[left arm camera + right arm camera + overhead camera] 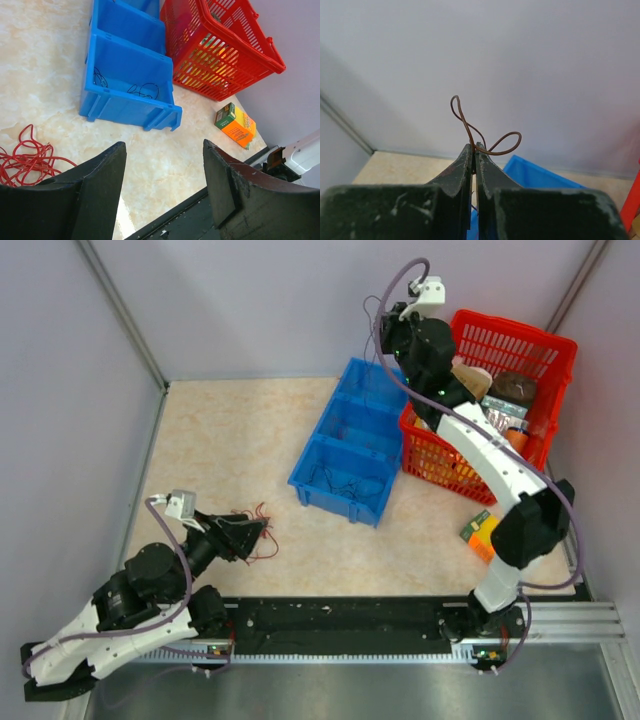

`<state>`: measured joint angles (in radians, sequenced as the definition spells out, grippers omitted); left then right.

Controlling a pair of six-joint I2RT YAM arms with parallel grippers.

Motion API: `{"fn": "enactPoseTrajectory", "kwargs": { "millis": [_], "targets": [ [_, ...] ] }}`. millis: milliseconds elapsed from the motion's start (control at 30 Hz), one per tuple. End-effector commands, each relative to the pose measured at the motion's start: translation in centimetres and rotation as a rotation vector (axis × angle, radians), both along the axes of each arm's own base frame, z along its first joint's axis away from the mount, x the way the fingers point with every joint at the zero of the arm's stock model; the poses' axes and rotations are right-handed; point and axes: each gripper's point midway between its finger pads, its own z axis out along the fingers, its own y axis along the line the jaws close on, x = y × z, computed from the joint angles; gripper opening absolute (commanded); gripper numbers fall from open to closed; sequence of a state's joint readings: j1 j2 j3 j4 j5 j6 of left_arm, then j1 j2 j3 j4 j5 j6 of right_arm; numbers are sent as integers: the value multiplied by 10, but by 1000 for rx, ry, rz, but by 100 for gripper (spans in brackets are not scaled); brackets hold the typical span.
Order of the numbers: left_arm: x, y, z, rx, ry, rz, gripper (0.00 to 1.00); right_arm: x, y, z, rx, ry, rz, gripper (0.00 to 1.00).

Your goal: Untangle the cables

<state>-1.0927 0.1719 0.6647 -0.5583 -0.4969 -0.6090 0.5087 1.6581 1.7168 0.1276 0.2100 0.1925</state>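
High over the near left of the tabletop (230, 430), the left gripper (164, 146) is released, its fingers spread with nothing between them, just beside a tangled red cable (27, 161). Farther off, dark cables (144, 90) lie in the nearest compartment of a blue bin (125, 107). Beyond, the raised right gripper (474, 148) is clenched on a looped brown cable (465, 127).

Items counted on the table:

- One blue bin (335, 502), with three compartments showing.
- One red basket (440, 465), at the far right corner.
- One orange-and-green carton (482, 530), near the right edge.
- One red cable (27, 160), tangled, towards the near left corner.
- One brown cable (466, 127).
- Dark cables (144, 90) in the bin: number not determinable.
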Motion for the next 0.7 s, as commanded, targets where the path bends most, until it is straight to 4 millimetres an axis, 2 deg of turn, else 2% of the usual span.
{"fn": "enactPoseTrajectory", "kwargs": {
  "millis": [0,100,267,400,567,667],
  "targets": [
    [-2,10,12,-33,-7,21,67,28,-23,38,20,-108,-106,0],
    [-2,16,13,-28,-9,38,67,38,-18,21,-18,-85,-79,0],
    [2,22,13,-2,-27,65,69,48,-17,11,-33,-83,-39,0],
    [3,19,15,13,-34,62,69,66,-8,-13,-83,-68,28,0],
    [4,17,13,25,-30,61,69,71,12,-57,-221,-74,130,0],
    [4,17,11,29,-26,63,69,78,7,-79,-285,-54,131,0]
  ]
}}
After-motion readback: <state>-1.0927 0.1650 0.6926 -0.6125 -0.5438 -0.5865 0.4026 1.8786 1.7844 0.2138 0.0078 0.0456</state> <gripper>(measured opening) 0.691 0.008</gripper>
